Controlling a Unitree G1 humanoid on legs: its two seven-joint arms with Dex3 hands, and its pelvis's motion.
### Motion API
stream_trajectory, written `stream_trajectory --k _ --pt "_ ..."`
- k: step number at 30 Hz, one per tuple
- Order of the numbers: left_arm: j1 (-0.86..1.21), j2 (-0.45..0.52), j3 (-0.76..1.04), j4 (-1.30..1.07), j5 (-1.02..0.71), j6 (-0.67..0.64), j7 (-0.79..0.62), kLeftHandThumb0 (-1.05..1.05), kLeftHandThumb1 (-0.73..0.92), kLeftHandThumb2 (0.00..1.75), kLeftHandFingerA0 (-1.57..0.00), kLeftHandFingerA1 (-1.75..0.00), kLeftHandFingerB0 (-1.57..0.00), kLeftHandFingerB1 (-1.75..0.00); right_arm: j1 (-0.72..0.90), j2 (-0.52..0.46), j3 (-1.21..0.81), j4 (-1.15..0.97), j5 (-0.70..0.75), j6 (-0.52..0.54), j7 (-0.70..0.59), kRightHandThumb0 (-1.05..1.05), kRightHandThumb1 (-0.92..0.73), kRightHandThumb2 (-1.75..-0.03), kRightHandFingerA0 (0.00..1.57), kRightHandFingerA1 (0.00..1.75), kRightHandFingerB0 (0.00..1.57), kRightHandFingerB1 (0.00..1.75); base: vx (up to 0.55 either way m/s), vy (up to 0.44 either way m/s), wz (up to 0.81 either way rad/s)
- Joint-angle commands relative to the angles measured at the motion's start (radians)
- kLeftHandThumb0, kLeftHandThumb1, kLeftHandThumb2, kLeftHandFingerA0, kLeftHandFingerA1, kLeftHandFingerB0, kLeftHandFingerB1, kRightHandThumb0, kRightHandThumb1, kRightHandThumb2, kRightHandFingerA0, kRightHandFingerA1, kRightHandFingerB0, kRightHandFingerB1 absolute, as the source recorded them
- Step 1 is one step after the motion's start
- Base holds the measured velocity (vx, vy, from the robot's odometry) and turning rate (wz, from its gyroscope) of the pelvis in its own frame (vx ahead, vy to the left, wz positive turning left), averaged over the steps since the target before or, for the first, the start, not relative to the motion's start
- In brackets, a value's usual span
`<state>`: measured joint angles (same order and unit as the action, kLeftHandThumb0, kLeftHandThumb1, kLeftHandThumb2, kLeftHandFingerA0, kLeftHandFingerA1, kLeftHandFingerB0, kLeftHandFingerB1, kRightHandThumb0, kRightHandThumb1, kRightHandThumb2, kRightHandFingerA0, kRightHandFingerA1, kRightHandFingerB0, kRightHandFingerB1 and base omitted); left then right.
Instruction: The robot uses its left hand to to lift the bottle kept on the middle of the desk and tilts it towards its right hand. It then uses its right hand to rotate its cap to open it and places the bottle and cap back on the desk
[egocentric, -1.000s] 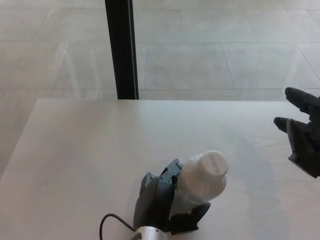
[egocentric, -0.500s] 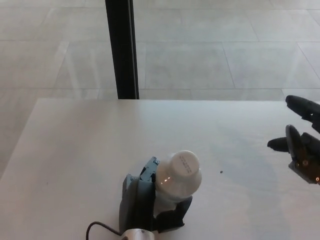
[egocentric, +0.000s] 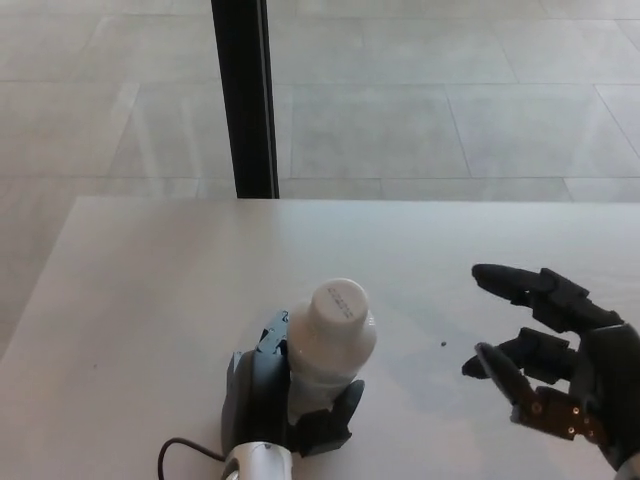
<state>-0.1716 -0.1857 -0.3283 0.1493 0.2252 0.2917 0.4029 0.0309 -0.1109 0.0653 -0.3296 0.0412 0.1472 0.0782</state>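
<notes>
The left hand (egocentric: 285, 400) is gripping the white bottle (egocentric: 325, 350) around its lower body at the 6 o'clock edge of the table (egocentric: 150, 290), leaving the cap (egocentric: 338, 303) exposed and apparently not yet unscrewed. The right hand (egocentric: 545, 350), at the bottle's 3 o'clock and apart from it, is holding nothing, its fingers (egocentric: 510, 283) spread toward the cap, probably preparing to grasp and rotate it.

White bottle (egocentric: 330, 345), white cap (egocentric: 338, 303), pale beige desk (egocentric: 150, 300), black right hand (egocentric: 555, 345)
</notes>
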Motion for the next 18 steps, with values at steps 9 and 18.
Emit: stream_trajectory --k 9,18 --pt "-0.05 0.02 -0.089 -0.017 0.073 0.278 -0.108 -0.06 0.68 0.94 -0.84 -1.75 -0.63 -1.21 -0.151 -0.017 0.1 0.008 -0.123 -0.029 -0.005 -0.52 -0.57 -0.57 0.77 1.01 0.45 0.41 0.0 0.0 0.0" --pt "-0.045 0.029 -0.095 -0.028 0.09 0.286 -0.11 -0.08 0.77 0.82 -0.82 -1.75 -0.6 -0.99 -0.222 -0.007 0.118 0.058 -0.17 -0.002 -0.02 -0.56 -0.56 -0.57 0.8 1.08 0.43 0.42 0.0 0.0 0.0"
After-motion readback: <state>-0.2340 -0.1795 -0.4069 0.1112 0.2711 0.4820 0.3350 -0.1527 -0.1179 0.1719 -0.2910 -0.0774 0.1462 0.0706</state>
